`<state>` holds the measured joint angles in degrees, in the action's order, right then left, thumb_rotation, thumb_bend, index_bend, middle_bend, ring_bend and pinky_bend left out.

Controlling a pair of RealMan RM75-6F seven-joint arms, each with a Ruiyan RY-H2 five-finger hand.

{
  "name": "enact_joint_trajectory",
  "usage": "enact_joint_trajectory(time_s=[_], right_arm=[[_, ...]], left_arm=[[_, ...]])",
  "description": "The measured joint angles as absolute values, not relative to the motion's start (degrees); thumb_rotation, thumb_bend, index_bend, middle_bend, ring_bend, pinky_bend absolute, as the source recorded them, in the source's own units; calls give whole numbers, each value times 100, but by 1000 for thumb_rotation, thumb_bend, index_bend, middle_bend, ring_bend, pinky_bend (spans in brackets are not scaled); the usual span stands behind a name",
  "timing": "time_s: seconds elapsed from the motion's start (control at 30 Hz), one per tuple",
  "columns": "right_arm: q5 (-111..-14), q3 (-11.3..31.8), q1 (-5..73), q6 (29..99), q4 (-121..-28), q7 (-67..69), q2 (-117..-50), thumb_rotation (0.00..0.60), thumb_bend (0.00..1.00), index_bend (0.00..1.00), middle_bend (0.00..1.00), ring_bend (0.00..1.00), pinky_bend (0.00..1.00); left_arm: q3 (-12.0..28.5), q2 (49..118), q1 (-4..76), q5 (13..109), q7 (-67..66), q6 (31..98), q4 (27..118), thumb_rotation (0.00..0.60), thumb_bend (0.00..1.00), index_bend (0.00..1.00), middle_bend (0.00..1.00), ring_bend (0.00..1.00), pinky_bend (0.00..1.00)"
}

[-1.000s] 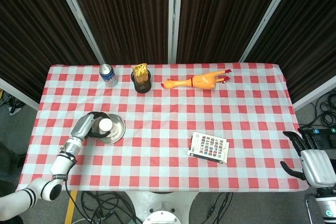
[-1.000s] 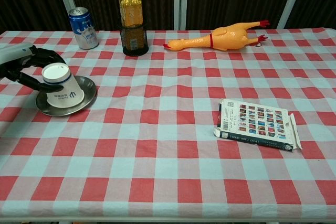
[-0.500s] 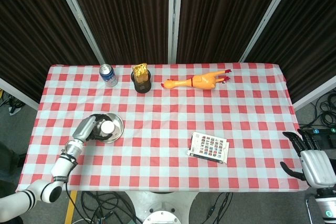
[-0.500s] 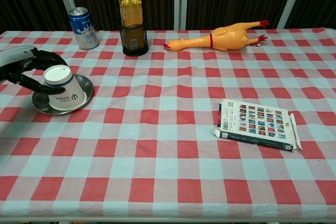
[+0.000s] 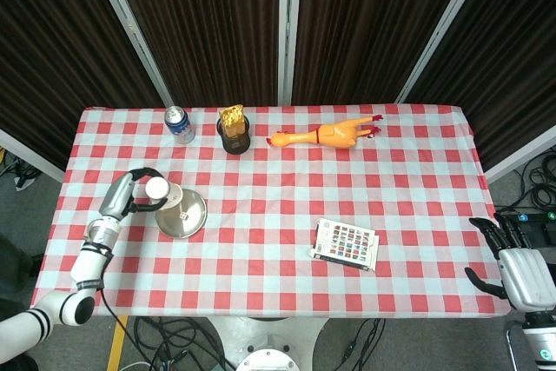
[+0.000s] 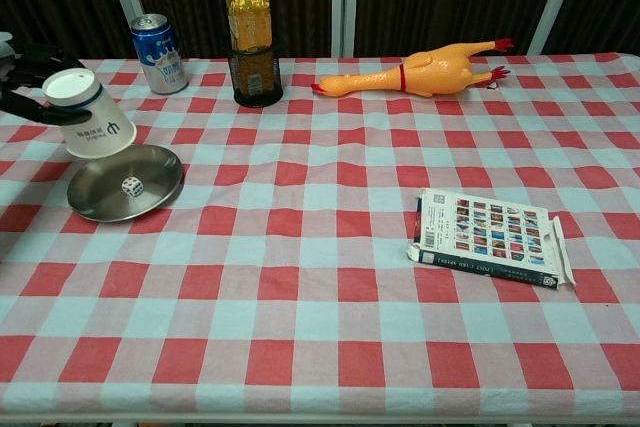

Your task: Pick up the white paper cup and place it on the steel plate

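1. The cup (image 6: 88, 125) is upside down and tilted, held in the air above the far-left rim of the plate (image 6: 150, 195), near the worktop's left edge.
2. The left hand (image 5: 130, 195) grips the cup, fingers wrapped round its side; in the chest view only dark fingers (image 6: 25, 97) show behind the cup at the frame's left edge.
3. The plate lies flat on the worktop (image 5: 417, 171) near the left edge, and a small white die (image 6: 130, 186) sits on it.
4. A blue can (image 6: 158, 53) stands near the far-left corner, with a black holder (image 6: 251, 75) carrying a gold packet (image 6: 247, 15) beside it along the far edge.
5. A rubber chicken (image 6: 425, 69) lies along the far edge, right of the holder.
6. A booklet (image 6: 489, 239) lies flat toward the near-right part of the worktop.
7. The right hand (image 5: 512, 260) hangs off the near-right corner, fingers spread, holding nothing.
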<state>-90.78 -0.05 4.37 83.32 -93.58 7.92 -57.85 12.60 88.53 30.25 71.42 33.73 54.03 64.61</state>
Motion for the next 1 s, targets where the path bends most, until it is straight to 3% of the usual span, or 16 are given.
enact_joint_trajectory(time_s=[0.27, 0.47, 0.7, 1.0], right_arm=[[-9068, -16, 417, 8342, -9326, 824, -5805, 600, 168, 123, 155, 0, 27], [-9074, -10, 415, 8355, -9320, 832, -5795, 600, 168, 123, 155, 0, 27], [-9066, 8, 416, 8376, -9286, 887, -5780, 600, 168, 123, 155, 0, 27], [-8928, 22, 360, 8374, -9048, 1140, -5836, 600, 187, 123, 146, 0, 27]], left_arm=[[1539, 9225, 3279, 6371, 3066, 4624, 5220, 600, 247, 406, 359, 215, 130], [1574, 9443, 3386, 6214, 2736, 4363, 4946, 600, 204, 203, 179, 95, 89], [1568, 9261, 3146, 6394, 2531, 5160, 5325, 600, 195, 170, 137, 77, 85], [1269, 8230, 2260, 6752, 1474, 6689, 6626, 600, 193, 192, 154, 77, 76]])
